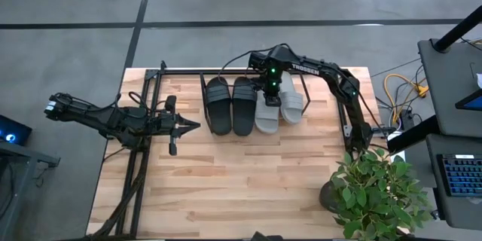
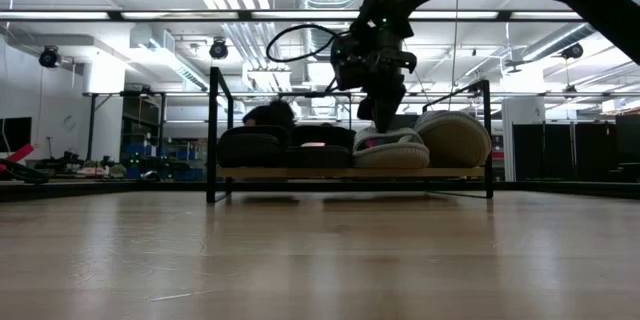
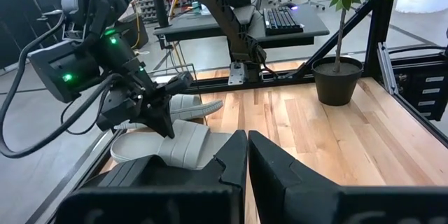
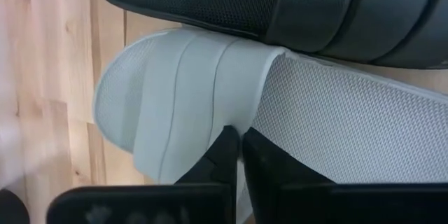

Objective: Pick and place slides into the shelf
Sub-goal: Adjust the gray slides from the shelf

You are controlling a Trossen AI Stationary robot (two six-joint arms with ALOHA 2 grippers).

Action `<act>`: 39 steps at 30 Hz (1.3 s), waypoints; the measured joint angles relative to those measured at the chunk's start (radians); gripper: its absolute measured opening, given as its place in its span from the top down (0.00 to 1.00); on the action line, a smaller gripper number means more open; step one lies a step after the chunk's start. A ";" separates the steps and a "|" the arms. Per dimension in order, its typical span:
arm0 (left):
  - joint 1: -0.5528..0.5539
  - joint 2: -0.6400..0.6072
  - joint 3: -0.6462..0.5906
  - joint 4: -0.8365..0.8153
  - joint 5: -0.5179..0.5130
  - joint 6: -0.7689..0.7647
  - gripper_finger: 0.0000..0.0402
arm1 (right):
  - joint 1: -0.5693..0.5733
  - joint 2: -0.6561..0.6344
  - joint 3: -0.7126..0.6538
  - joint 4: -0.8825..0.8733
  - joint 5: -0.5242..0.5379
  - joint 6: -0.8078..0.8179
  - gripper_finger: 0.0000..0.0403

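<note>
- The grey slide (image 1: 266, 113) under the right gripper (image 1: 271, 95) lies flat on the shelf (image 1: 162, 90), third in the row. The gripper's fingers are pinched together on the edge of its strap, which suits nudging or seating it rather than lifting it whole.
- Just to that gripper's outer side, the second grey slide (image 1: 291, 99) sits further back and rides tilted in the low view, likely leaning on the end loop instead of lying flat.
- On the gripper's other side the two black slides (image 1: 230, 104) lie side by side, toes toward the table back, touching the held grey one.
- All four slides appear to be in the shelf, so the task looks near done, with only straightening left.
- The left gripper (image 1: 181, 126) waits well apart over bare table (image 1: 248, 188), fingers together and empty.
- A potted plant (image 1: 373, 188) stands at the table's near corner, clear of the work.
</note>
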 joint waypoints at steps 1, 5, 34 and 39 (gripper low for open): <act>0.000 0.000 0.000 0.000 0.000 0.000 1.00 | 0.000 0.001 0.000 0.000 0.001 -0.003 0.98; 0.000 0.000 0.000 0.000 0.000 0.000 1.00 | 0.000 0.002 0.001 0.001 0.001 -0.026 0.98; 0.000 0.000 0.000 0.000 0.000 0.001 1.00 | 0.020 -0.001 0.070 -0.050 -0.001 -0.227 0.98; 0.000 0.000 0.000 0.001 0.000 0.010 1.00 | 0.034 -0.011 0.077 -0.063 0.000 -0.250 0.98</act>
